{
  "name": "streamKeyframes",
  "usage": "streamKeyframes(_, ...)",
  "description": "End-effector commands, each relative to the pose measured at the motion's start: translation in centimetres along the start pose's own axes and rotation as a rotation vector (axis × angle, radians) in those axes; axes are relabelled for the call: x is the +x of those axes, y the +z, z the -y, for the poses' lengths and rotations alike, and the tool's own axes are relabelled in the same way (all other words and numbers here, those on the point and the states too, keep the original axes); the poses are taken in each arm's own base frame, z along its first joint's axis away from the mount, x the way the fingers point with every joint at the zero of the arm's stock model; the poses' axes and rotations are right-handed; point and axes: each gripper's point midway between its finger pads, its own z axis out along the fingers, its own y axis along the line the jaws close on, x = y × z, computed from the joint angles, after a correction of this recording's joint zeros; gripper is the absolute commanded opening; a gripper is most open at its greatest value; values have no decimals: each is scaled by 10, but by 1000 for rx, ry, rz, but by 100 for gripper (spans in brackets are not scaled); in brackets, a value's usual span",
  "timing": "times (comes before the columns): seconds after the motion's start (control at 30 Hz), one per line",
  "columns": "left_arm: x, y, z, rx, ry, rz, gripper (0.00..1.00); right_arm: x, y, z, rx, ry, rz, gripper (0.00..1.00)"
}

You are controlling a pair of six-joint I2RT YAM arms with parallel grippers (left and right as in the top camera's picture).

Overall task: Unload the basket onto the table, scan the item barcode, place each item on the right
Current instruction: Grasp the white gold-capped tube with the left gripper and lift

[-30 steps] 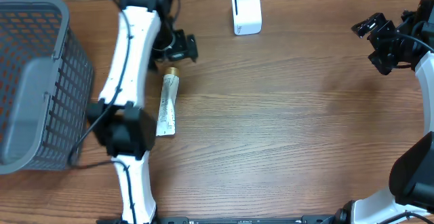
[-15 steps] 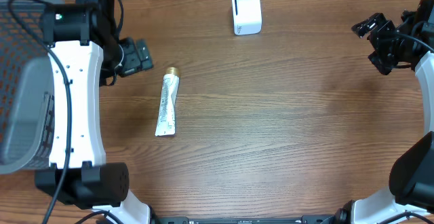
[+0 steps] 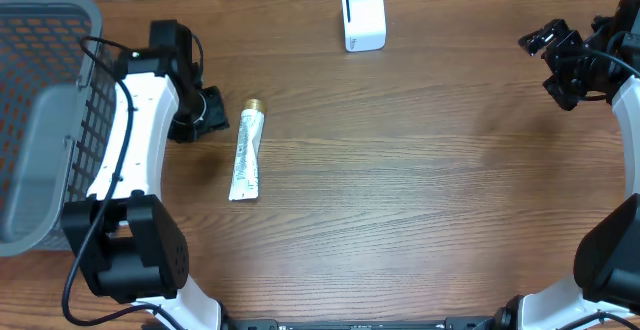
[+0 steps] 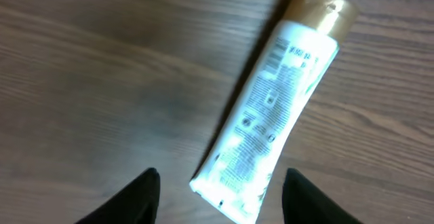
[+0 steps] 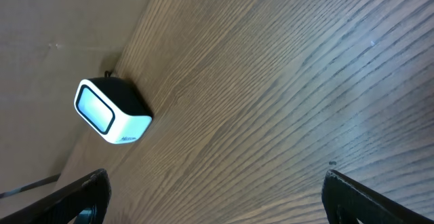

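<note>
Lying flat on the brown wood-grain table (image 3: 420, 200), the white soft plastic tube (image 3: 245, 158) with a gold screw cap (image 3: 255, 105) sits left of centre in the overhead frame, cap toward the top edge, crimped tail toward the bottom, printed face up. The left gripper (image 3: 210, 118) hovers just beside the cap end, on its left, apart from the tube. In the left wrist view its black fingertips (image 4: 144, 198) stand parted, with only the tube's tail showing in the gap, so the jaws are released and empty. The right gripper (image 3: 555, 58), at upper right, is spread wide and holds nothing. The white box-shaped barcode scanner (image 3: 363, 15) rests at top centre, well apart from the tube. A grey plastic mesh basket (image 3: 40, 90) fills the left edge. Assessment: the tube looks light, soft-walled and smooth, liable to dent or slide under a hard pinch. The stiffer shoulder just below the cap, taken across the width, appears the soundest hold and leaves the printed panel uncovered. Whether a barcode faces up cannot be read.
</note>
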Motion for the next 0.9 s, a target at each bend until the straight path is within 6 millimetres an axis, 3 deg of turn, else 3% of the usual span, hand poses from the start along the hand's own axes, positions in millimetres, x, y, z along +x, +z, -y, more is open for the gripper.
streamKeyframes(0.0,9,18,20,73,73,-13,47,-6,-6,-6,-9,-20,24,100)
streamKeyframes(0.1,4,31,28,86,99,28,35,-6,-6,-6,-9,-20,24,100)
streamKeyframes(0.17,-1,39,34,97,114,61,21,-6,-6,-6,-9,-20,24,100)
streamKeyframes(0.2,-3,42,37,103,117,75,21,-6,-6,-6,-9,-20,24,100)
streamKeyframes(0.3,-5,51,46,117,131,107,33,-6,-6,-6,-9,-20,24,100)
streamKeyframes(0.37,-3,56,51,128,143,113,48,-6,-6,-6,-9,-20,24,100)
streamKeyframes(0.43,0,60,56,138,156,114,71,-6,-6,-6,-9,-20,24,100)
streamKeyframes(0.47,2,62,58,140,163,114,75,-6,-6,-6,-9,-20,24,100)
streamKeyframes(0.6,11,71,64,137,187,102,79,-6,-6,-6,-9,-20,24,100)
streamKeyframes(0.87,10,92,49,31,191,117,57,-6,-6,-6,-9,-20,24,100)
